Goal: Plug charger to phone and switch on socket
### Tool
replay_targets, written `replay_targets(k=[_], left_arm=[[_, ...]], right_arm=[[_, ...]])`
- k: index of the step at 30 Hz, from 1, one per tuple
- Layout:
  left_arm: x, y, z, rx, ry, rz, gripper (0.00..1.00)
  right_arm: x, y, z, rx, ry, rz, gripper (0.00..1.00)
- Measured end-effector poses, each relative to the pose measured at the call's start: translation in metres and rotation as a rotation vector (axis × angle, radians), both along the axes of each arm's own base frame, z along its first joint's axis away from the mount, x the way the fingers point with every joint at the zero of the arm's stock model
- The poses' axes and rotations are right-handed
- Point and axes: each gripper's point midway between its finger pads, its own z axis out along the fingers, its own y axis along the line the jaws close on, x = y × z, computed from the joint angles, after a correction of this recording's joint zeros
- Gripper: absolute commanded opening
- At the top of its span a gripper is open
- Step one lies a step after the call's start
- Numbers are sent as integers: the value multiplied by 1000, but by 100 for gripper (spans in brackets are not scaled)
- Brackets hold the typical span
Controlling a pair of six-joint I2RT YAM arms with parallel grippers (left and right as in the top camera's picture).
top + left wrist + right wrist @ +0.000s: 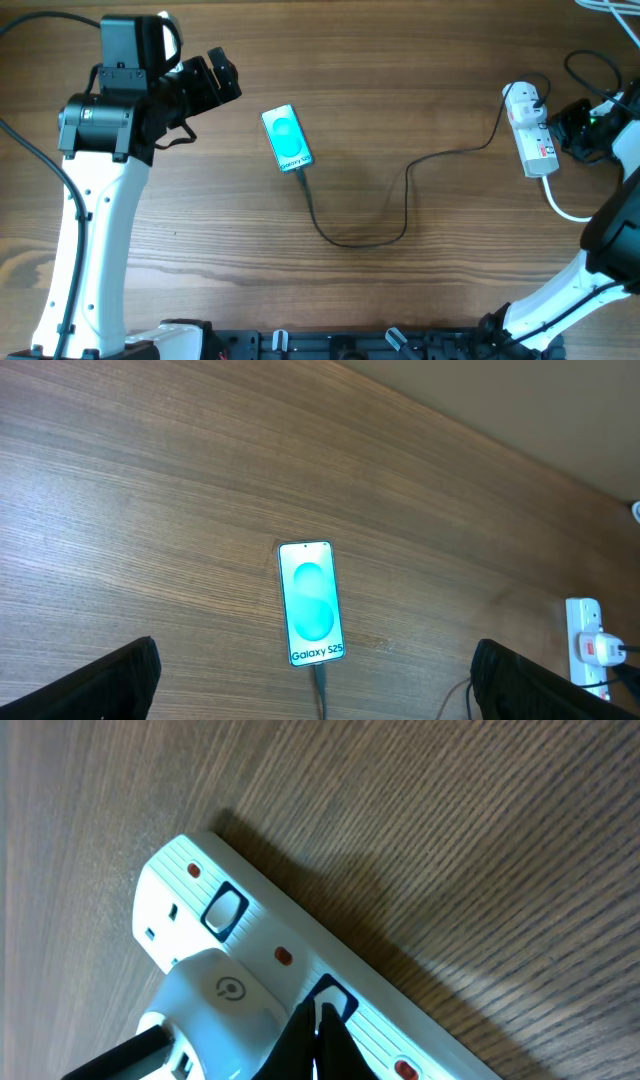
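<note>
Phone [287, 138] lies face up, charger [360, 240] in its end. Right gripper [322, 1023], pinched shut, touches a socket [533, 140] switch [341, 1001]; left gripper [221, 78] hovers wide open.

1. Phone [287, 138]: one.
2. Charger [405, 200]: one black cable.
3. Socket [537, 145]: one, with one white cord [556, 203].
4. Plug [215, 1010]: one in the socket.
5. Switches [224, 908]: two seen up close; more may lie outside the view.
6. Red dots [283, 956]: three.
7. Claws: two, the left claw [226, 76] and the right claw [572, 128].
</note>
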Motion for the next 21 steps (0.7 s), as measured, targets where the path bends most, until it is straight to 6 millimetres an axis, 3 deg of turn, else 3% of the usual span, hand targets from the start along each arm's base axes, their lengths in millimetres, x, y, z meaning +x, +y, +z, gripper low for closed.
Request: replay_targets(k=[4,21], left_arm=[[0,0,0,0,0,0,100],[0,0,0,0,0,0,100]], right_arm=[[-1,0,-10,10,14,0,4],[-1,2,-10,-58,-6,114,4]])
